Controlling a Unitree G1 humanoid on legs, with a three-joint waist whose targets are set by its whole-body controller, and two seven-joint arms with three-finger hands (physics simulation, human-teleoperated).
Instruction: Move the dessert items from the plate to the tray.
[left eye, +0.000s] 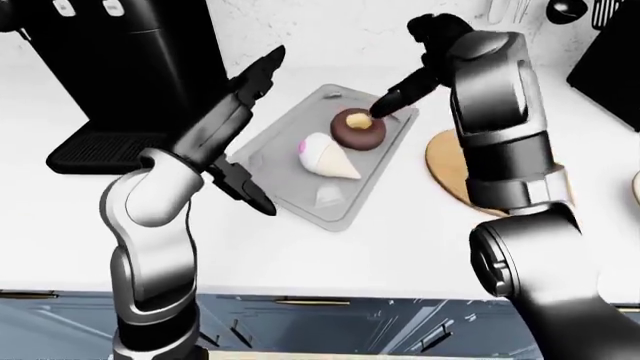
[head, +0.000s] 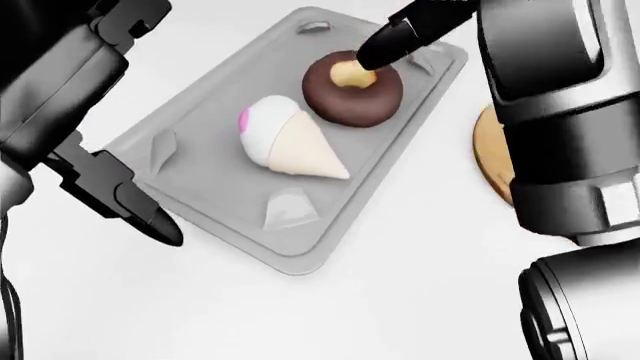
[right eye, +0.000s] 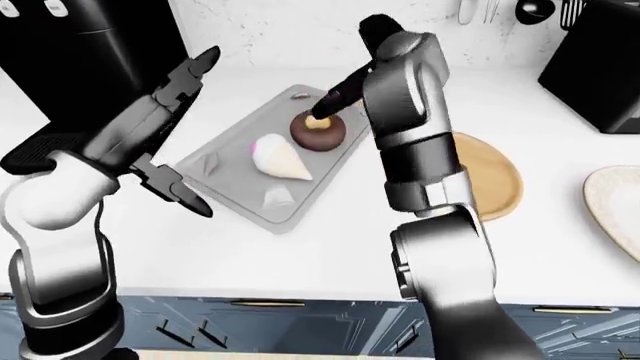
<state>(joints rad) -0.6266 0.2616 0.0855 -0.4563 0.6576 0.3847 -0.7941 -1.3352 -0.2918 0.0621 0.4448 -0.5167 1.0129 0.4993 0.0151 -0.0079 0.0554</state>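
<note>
A grey tray (head: 200, 172) lies on the white counter. On it are a chocolate donut (head: 365, 101) and an ice cream cone (head: 295, 146) lying on its side. My right hand (left eye: 387, 103) reaches down over the tray with its fingers straight, the fingertips (head: 380, 49) above the donut. My left hand (left eye: 262, 131) is open and empty over the tray's left edge, one finger up and the others down. A tan wooden plate (right eye: 495, 180) lies right of the tray, partly hidden by my right arm, with nothing visible on it.
A black coffee machine (left eye: 130, 60) stands at the upper left of the counter. A black appliance (right eye: 600, 60) stands at the upper right. A white plate (right eye: 615, 202) shows at the right edge. The counter's edge and cabinet fronts run along the bottom.
</note>
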